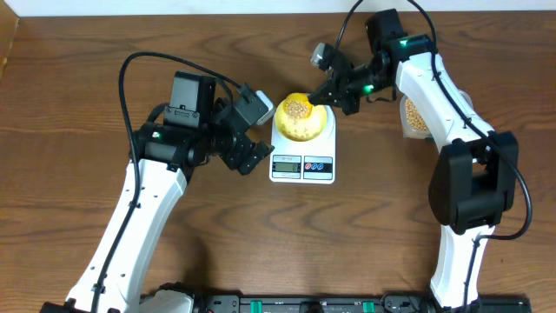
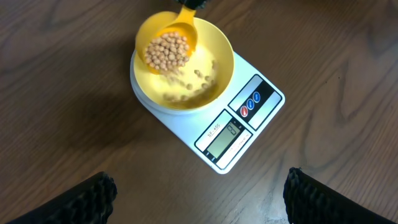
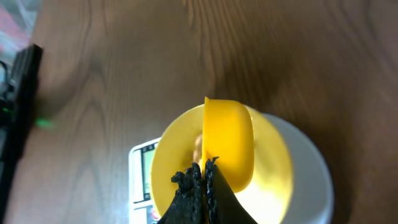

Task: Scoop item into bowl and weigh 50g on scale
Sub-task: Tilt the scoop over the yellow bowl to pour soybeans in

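Observation:
The white scale [image 1: 302, 165] stands at the table's middle with the pale-yellow bowl [image 1: 306, 129] on it. My right gripper [image 1: 337, 89] is shut on the handle of a bright yellow scoop [image 2: 170, 46], which is tilted over the bowl [image 2: 221, 62] and full of tan beans [image 2: 166, 51]. Some beans are falling and lying in the bowl. In the right wrist view the scoop [image 3: 229, 143] covers the bowl [image 3: 171, 155], with the gripper [image 3: 204, 177] below it. My left gripper [image 2: 199, 193] is open and empty, left of the scale [image 2: 245, 134] over bare wood.
A clear tub of beans [image 1: 414, 115] sits at the right, partly hidden behind my right arm. The scale's display [image 2: 225, 135] and coloured buttons [image 2: 250, 104] face the front edge. Cables run along my two arms.

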{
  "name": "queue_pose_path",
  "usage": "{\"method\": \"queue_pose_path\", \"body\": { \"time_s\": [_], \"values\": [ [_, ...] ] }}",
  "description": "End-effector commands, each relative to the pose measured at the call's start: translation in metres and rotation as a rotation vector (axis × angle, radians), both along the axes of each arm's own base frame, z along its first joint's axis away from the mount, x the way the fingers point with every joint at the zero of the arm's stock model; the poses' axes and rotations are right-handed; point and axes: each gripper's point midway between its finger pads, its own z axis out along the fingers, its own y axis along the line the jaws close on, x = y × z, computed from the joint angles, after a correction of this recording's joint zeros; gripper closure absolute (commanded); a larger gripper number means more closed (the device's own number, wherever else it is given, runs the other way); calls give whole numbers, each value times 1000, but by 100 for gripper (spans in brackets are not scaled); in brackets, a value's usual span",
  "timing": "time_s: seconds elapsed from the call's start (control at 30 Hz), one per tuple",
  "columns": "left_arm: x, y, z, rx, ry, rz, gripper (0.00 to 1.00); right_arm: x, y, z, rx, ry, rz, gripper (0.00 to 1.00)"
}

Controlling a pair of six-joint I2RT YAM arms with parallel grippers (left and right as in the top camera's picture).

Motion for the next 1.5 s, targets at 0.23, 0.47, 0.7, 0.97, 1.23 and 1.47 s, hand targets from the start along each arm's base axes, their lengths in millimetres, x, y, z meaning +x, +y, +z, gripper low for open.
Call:
{"method": "queue_pose_path", "body": {
  "time_s": [0.23, 0.47, 0.7, 0.97, 1.23, 1.47],
  "values": [
    [-2, 3, -4, 10, 0, 1, 12, 7, 6, -2, 28, -191, 118, 99],
    [-2, 3, -4, 10, 0, 1, 12, 7, 6, -2, 30, -309, 199, 99],
    [-2, 3, -4, 11, 0, 0, 12, 9, 5, -4, 18, -349, 218, 99],
    [-2, 3, -4, 11, 0, 0, 12, 13, 0, -11, -41, -359, 208, 99],
    [-2, 3, -4, 11, 0, 0, 12, 16, 1, -9, -36, -306, 153, 99],
    [-2, 3, -4, 11, 0, 0, 12, 16, 2, 14, -6, -183, 31, 99]
  ]
}}
